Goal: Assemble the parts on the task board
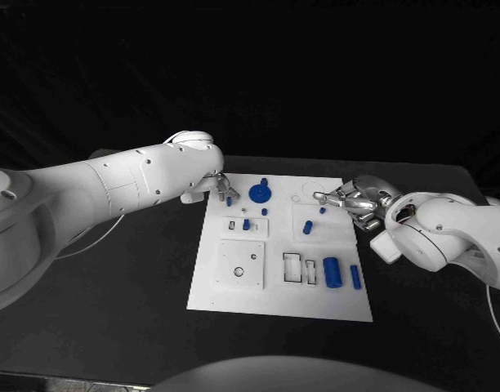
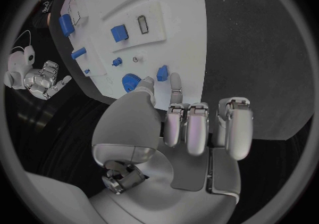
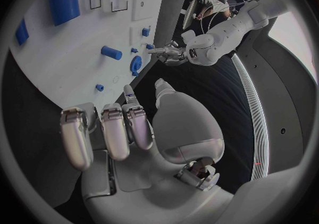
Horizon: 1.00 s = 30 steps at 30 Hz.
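Left hand (image 2: 174,120) beside small blue peg (image 2: 162,72) at far corner of white task board (image 1: 236,286). Right hand (image 1: 356,202) at far right edge, fingers curled, holding nothing. Black worktop (image 1: 121,318).

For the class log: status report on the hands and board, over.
Left hand beside a small blue part at the task board edge. Right hand holds nothing, fingers curled. Nothing in the way.

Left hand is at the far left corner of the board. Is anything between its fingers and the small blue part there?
Nothing visible. In the left wrist view the left hand has its fingertips right beside the small blue part on the task board, with bare white board around it. Whether they touch it yet, I cannot tell.
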Each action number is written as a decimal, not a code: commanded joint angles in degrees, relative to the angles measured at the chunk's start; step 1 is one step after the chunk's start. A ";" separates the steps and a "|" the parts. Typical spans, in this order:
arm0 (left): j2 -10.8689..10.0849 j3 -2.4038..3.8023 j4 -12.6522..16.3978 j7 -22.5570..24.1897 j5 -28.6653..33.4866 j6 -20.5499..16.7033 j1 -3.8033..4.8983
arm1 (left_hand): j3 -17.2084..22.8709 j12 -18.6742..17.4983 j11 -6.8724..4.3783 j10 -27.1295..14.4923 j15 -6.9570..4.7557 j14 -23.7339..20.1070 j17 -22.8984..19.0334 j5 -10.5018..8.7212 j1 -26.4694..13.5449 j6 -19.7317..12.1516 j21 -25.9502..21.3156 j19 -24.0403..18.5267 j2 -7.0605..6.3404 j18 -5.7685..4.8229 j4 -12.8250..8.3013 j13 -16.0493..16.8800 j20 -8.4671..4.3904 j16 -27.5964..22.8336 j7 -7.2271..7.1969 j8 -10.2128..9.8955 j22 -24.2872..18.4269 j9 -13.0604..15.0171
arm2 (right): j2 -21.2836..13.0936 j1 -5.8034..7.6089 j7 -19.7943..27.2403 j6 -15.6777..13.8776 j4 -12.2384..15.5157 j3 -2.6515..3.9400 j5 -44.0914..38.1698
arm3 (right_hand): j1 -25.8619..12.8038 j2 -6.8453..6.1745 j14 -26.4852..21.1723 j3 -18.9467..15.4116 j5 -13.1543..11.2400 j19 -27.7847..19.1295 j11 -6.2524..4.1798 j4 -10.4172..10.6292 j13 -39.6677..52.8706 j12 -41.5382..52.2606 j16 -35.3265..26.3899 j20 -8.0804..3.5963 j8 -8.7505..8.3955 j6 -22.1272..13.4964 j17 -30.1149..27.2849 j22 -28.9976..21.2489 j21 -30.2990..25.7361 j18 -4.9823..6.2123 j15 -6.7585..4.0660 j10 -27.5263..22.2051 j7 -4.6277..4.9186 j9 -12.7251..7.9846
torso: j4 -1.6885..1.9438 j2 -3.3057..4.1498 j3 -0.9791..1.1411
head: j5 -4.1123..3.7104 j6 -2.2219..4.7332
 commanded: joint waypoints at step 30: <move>0.70 0.00 -0.26 0.20 1.13 3.33 -0.19 | 1.44 0.14 -0.52 5.96 -0.45 6.07 15.10 1.41 3.03 -0.24 0.03 3.89 2.05 0.11 0.12 15.09 -0.32 0.15 -0.26 -0.51 14.37 0.06 | 0.12 -0.03 -0.37 0.68 -0.02 0.00 -0.23 | 0.10 0.65 5.97 -0.40 0.41 5.90 0.46 0.26 15.09 0.23 0.23 0.48 0.24 -0.32 15.09 15.09 0.26 -0.81 0.39 6.01 0.03 0.09 | 0.02 0.01 -0.01 | -0.02 -0.30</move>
